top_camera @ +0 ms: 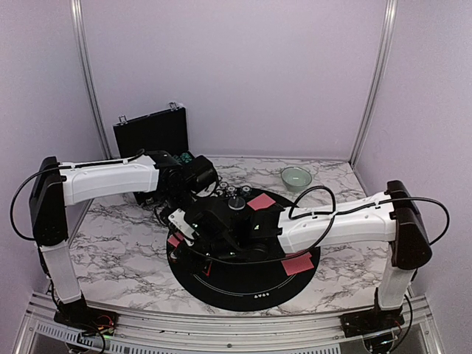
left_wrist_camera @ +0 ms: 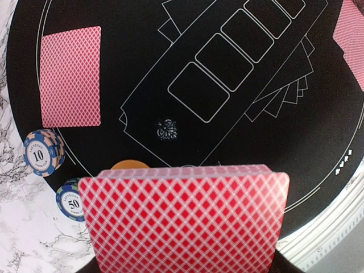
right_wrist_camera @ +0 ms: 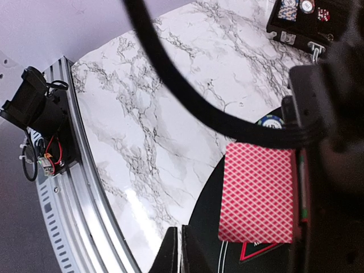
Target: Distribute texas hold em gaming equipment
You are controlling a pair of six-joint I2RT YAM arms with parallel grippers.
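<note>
A round black mat (top_camera: 221, 284) lies on the marble table (top_camera: 118, 236). An open black case (top_camera: 151, 133) stands at the back left with its lid upright, and a bowl (top_camera: 295, 178) sits at the back right. Both arms reach over the mat's left half and hide much of it from above. The left gripper (left_wrist_camera: 185, 263) is clamped on a deck (left_wrist_camera: 185, 213) of red-backed cards over the mat's left side. The deck fills the bottom of the left wrist view and covers most of an orange disc (left_wrist_camera: 129, 165) behind it. The right gripper (right_wrist_camera: 182, 250) is closed with nothing seen between its fingers, at the mat's rim beside bare marble. A black cable (right_wrist_camera: 187, 96) cuts across its view. Further right in that view a red card back (right_wrist_camera: 259, 190) shows against the other arm's black body; whether it is the deck I cannot tell. Two loose cards lie face down on the mat: a far card (left_wrist_camera: 71, 77) and a near card (left_wrist_camera: 350, 34) cut off by the frame. Two stacks of chips sit at the rim just beside the far card, a "10" stack (left_wrist_camera: 41, 153) and a "50" stack (left_wrist_camera: 73, 199); their smaller lettering is unreadable. The mat carries a row of white card outlines, three whole and two cut off, plus a small logo and rim writing too small to read.
</note>
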